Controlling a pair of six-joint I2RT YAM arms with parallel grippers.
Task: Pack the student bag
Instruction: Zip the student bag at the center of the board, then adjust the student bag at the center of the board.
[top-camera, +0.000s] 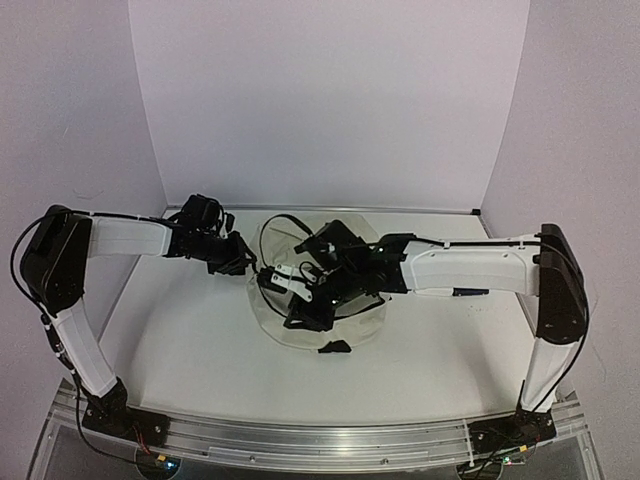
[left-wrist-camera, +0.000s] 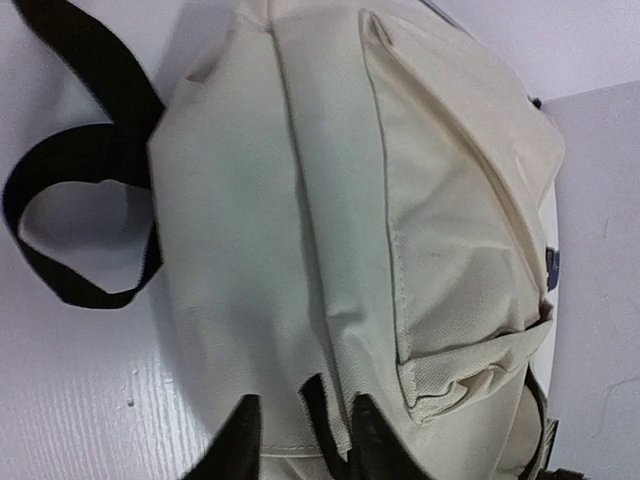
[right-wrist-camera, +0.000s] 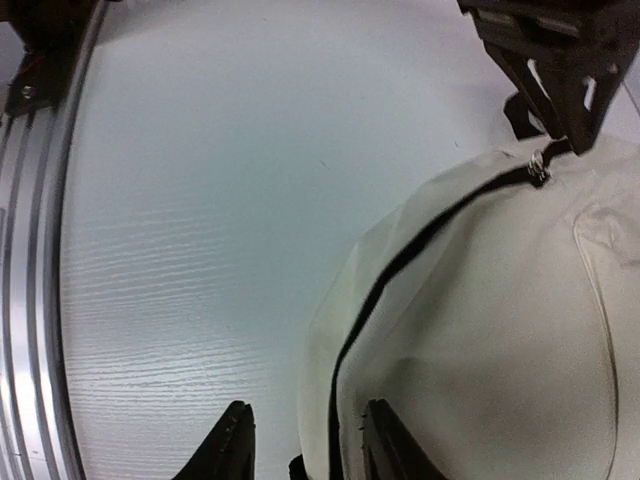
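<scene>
Left hand (left-wrist-camera: 303, 418): open, its two black tips parted against the student bag (left-wrist-camera: 300, 200). A short black strip (left-wrist-camera: 322, 420) of the bag lies in the gap and is not visibly pinched.
Beyond the left hand: cream fabric with a seamed front pocket (left-wrist-camera: 460, 270). A black strap loop (left-wrist-camera: 70, 200) lies on the white surface (left-wrist-camera: 70, 400) beside the bag.
Right hand (right-wrist-camera: 306, 418): open, straddling the bag's rounded edge, one tip over the surface and the other over fabric, gripping nothing.
Zipper line (right-wrist-camera: 400, 262): black, runs from between those tips up to a small metal pull (right-wrist-camera: 538, 168), just beneath the left hand's black tip.
Student bag: lies flat on the surface midway between the two arms, with both hands over it.
Rail (right-wrist-camera: 30, 250): aluminium, along the surface's near edge.
</scene>
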